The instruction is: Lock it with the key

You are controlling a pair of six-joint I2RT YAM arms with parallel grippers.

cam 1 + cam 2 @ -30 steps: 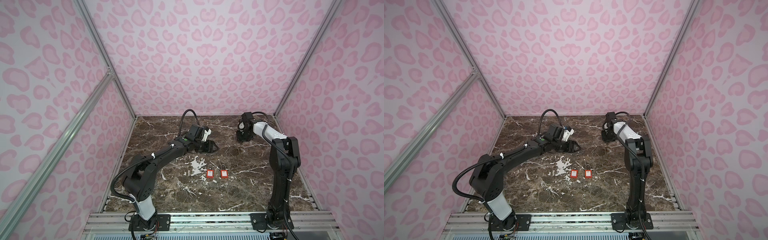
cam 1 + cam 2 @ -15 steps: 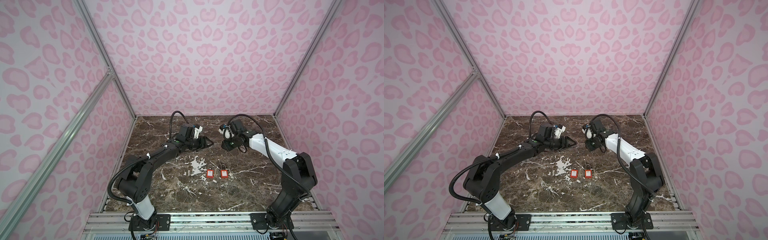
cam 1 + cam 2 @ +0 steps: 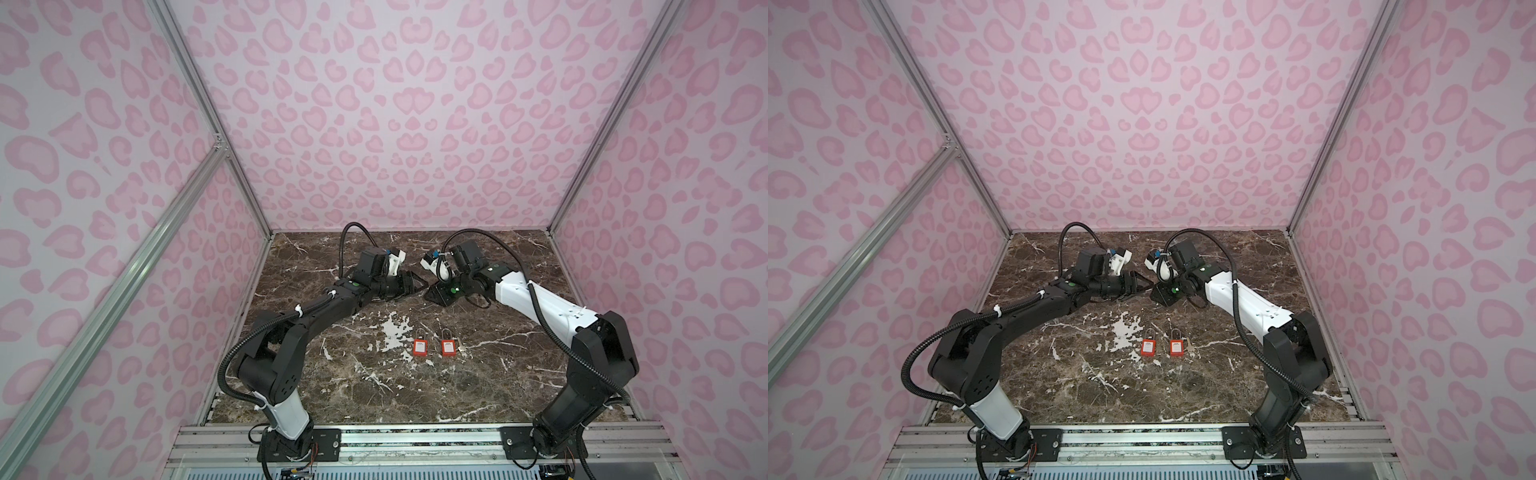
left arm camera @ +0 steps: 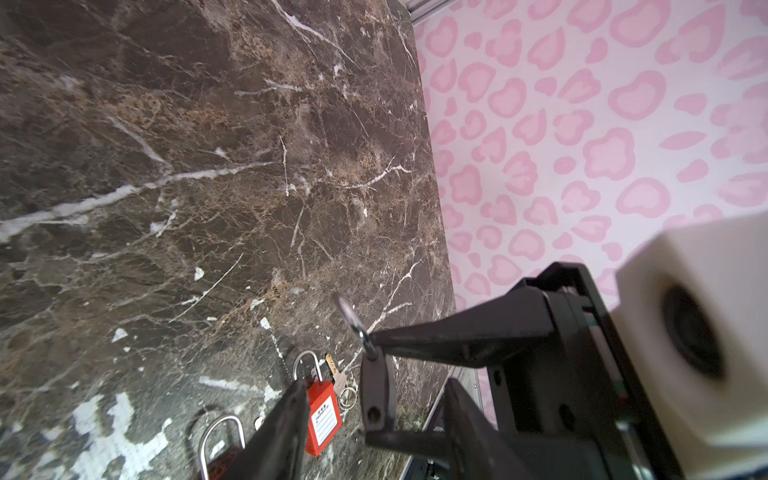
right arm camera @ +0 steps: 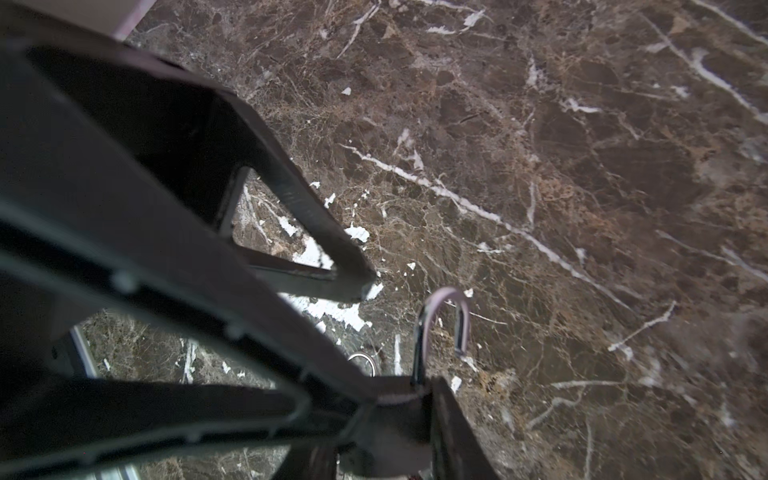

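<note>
Right wrist view: the padlock point(image 5: 444, 291) shows only its shackle point(image 5: 462, 332), which stands out past the tips of my right fingers point(image 5: 457, 432). The body is buried between them, so I read them as narrow and clamped on it. One leg of the shackle ends free in the air, so the padlock is open. In both top views it hangs over the back middle of the table point(image 3: 374, 395), where my two arms meet.

My left fingers point(image 4: 286, 424) stand moderately wide with nothing in them. In the left wrist view the tips of my right fingers and the shackle sit in line with that gap. I cannot tell whether anything touches.

The key point(image 4: 338, 376) lies flat on the table with a small ring point(image 4: 347, 397) by it. It is just beside the shackle end of one of two red padlocks point(image 3: 447, 348), which rest side by side nearer the front, well apart from both sets of fingers.

As I judge it, the padlock is lifted and presented, and that is all that is done. I see no key in either set of fingers. The keyhole end is hidden, so I cannot say whether one is seated there. If not, I must fetch the key, seat it, press the shackle home and turn. Most of the task is left.
</note>
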